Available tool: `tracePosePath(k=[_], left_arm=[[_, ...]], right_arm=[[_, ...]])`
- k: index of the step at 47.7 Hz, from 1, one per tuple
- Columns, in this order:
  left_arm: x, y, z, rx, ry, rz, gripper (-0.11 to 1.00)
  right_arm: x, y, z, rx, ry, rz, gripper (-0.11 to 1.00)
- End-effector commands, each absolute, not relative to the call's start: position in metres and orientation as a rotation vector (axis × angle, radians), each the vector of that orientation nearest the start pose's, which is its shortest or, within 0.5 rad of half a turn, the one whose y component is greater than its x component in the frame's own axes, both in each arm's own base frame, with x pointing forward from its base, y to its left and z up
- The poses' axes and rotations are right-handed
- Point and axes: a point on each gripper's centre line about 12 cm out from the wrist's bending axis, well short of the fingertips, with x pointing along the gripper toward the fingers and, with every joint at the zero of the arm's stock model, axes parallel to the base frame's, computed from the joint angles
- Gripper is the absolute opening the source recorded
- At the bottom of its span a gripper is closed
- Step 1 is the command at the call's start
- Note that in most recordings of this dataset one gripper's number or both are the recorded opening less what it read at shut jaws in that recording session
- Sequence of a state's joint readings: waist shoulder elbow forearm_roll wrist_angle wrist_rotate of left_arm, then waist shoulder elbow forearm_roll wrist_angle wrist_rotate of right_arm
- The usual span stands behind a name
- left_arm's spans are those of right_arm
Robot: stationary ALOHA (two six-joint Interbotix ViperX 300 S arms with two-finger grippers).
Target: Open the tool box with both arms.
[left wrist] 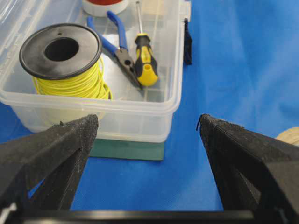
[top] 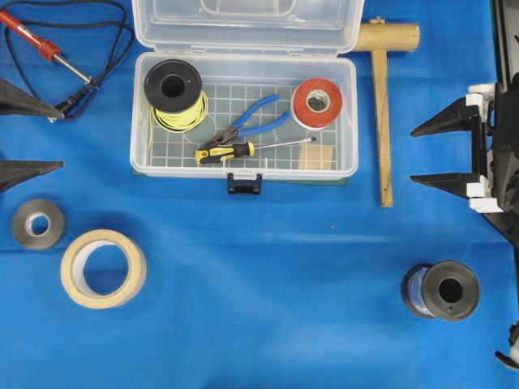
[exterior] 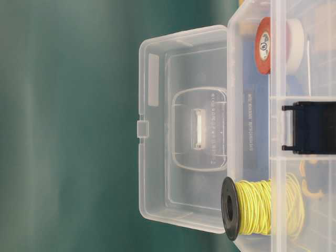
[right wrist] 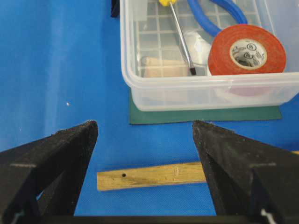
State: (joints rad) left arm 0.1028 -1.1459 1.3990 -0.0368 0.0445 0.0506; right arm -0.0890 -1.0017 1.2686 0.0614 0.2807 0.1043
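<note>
Blue desk (top: 268,284) carried the tool box (top: 243,113) at upper centre, its lid (top: 243,24) already swung back, so the task looked done. Both grippers, left (top: 24,134) and right (top: 442,154), stood wide and empty at the side edges, apart from it. Tape rolls (top: 104,268), a spool (top: 442,290) and a wooden mallet (top: 381,121) lay around, none blocking.

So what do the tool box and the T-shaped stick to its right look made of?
The tool box looks like clear glossy plastic: the pliers and grid floor show through its walls. The stick looks like bare, unfinished wood: pale tan, with visible grain and a dark knot-like speck in the right wrist view.
</note>
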Motion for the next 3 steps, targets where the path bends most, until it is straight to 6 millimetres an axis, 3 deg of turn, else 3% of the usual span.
tracePosePath(k=[1, 3], left_arm=[[0.1562, 0.0157, 0.1983, -0.006, 0.293, 0.098, 0.89], [0.1562, 0.0157, 0.1983, -0.006, 0.293, 0.098, 0.89]], right_arm=[[0.1716, -0.0134, 0.2037, 0.186, 0.520, -0.114, 0.82], [0.1716, -0.0132, 0.2037, 0.184, 0.520, -0.112, 0.82]])
